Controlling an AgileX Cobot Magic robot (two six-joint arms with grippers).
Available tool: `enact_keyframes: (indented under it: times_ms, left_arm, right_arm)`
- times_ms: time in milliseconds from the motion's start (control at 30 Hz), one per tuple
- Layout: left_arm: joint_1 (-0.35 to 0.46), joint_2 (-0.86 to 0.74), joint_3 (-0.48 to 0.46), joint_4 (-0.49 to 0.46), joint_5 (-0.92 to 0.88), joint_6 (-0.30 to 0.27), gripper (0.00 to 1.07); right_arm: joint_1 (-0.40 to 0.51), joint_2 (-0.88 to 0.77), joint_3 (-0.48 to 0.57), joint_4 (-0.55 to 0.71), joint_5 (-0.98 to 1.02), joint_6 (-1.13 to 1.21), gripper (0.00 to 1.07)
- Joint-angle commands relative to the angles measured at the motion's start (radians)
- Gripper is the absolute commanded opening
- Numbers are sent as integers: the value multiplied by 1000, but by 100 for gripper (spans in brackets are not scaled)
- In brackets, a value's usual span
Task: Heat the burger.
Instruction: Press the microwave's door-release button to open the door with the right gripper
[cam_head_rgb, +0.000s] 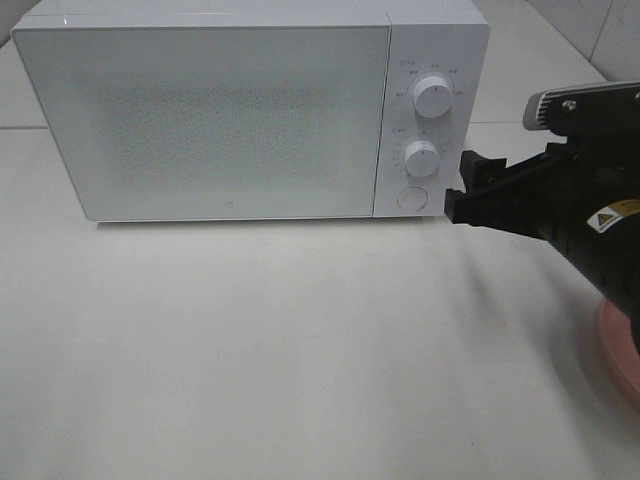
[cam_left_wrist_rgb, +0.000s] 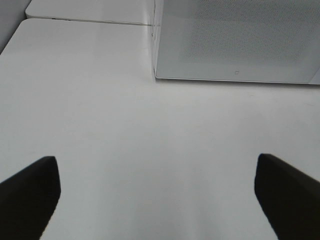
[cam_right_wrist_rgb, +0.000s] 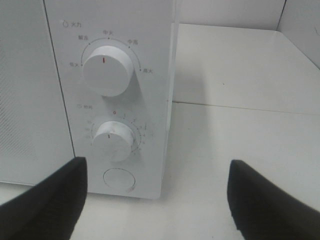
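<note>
The burger is out of view in all three frames. The white microwave stands at the back of the table with its door shut. My right gripper is open and empty, hovering just right of the control panel, close to the round door button. The right wrist view faces the panel past the gripper: the upper knob, the lower knob and the button. My left gripper stands wide open over bare table, in front of the microwave's left corner; the exterior view does not show it.
A round pink plate peeks out beneath my right arm at the right edge. The white table stretches in front of the microwave. A seam between table tops runs behind and to the right of the microwave.
</note>
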Motion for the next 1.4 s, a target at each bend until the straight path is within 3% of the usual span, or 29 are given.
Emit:
enact_keyframes:
  times_ms: [33,367,900,1167,1400]
  left_arm:
    - [3,-16,2,-8,-7,-2,98]
    - [3,-16,2,-8,-7,-2,98]
    - [3,-16,2,-8,-7,0,98]
    - [3,-16,2,-8,-7,0,98]
    - [3,-16,2,-8,-7,0,98]
  right_arm:
    - [39,29,0,59,-55,-13,75]
    - [140,116,-2,206,-131,-13,75]
    - [142,116,-2,208,-137,55,74]
    - [142,116,-2,208,-133,377,59]
    - [142,116,-2,207,-123,826,36]
